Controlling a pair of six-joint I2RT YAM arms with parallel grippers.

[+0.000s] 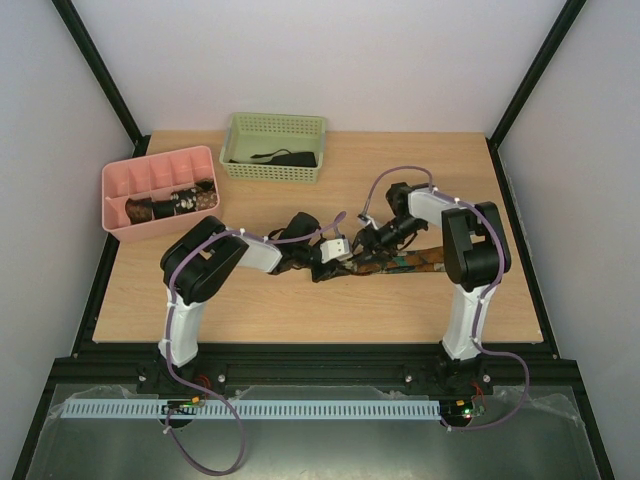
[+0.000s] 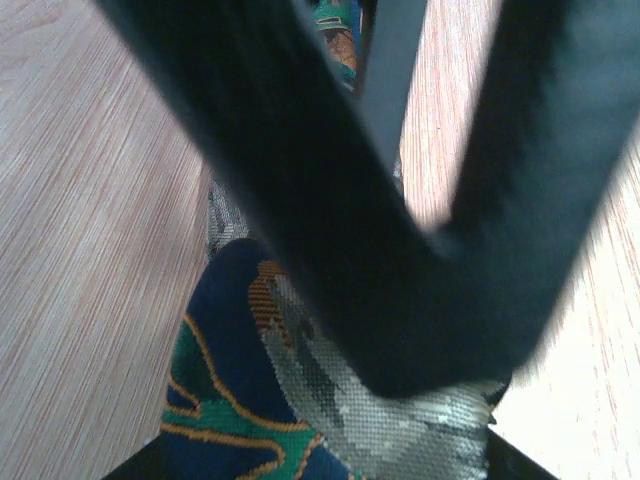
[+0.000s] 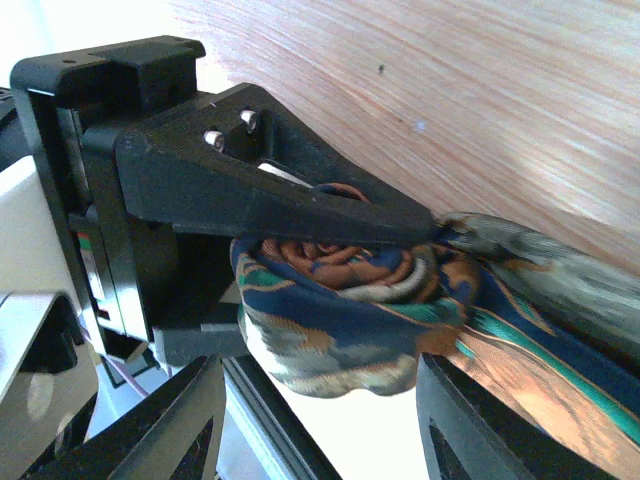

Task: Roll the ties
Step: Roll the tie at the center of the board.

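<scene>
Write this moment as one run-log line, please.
tie: partly coiled, tail flat on table | left tool: shut on tie | right tool: open around tie

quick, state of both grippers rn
left gripper: jaws closed on the rolled end of the tie
right gripper: jaws open on either side of that roll, holding nothing

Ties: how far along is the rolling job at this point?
Done: rolled ties sit in the pink divided tray. In hand: the left gripper clamps the coiled end of a patterned tie, its tail flat on the table; the right gripper is open by it. Left: finish this roll, then a dark unrolled tie in the green basket.
</scene>
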